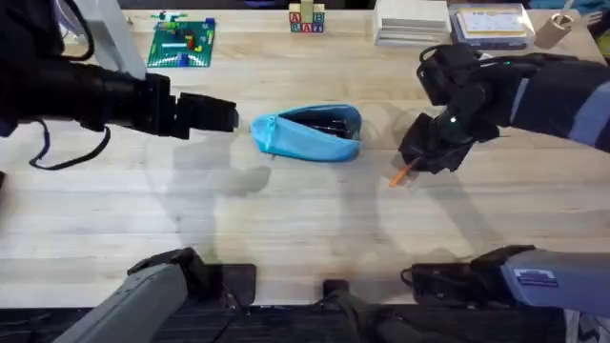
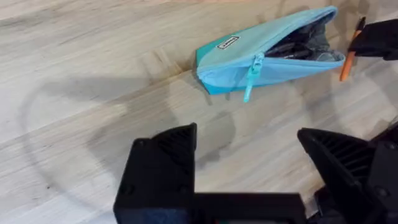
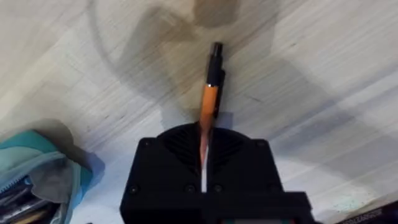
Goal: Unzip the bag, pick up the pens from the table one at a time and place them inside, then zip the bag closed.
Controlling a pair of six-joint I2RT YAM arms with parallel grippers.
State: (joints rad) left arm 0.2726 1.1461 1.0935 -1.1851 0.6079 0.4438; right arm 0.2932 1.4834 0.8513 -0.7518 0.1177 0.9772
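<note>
Nearest the arms' bases, the table [image 1: 286, 238] lay bare, pale wood with plank seams. Farther out, at mid-table, the bag [image 1: 310, 133] lay on its side, a light blue pouch with its zipper drawn open along the top. Dark items sat inside its gaping mouth; in the left wrist view they looked like pens, though how many could not be told. The zipper pull [image 2: 252, 71] hung down over the bag's front face, and a small white label [image 2: 227, 43] sat near one end. To the bag's right, near it but apart from it, the right gripper [image 1: 419, 164] hung low over the table with its jaws pressed together on an orange pen [image 1: 402, 175]. In the right wrist view the pen [image 3: 210, 93] ran out from between the black fingers [image 3: 180, 168], its black tip pointing away toward the wood. To the bag's left, just beside its end and not touching it, the left gripper [image 1: 224, 114] hovered with its jaws spread wide and nothing between them. At the table's far edge stood a green block plate [image 1: 181, 43], small letter blocks [image 1: 306, 19] and stacked boxes [image 1: 412, 21].
</note>
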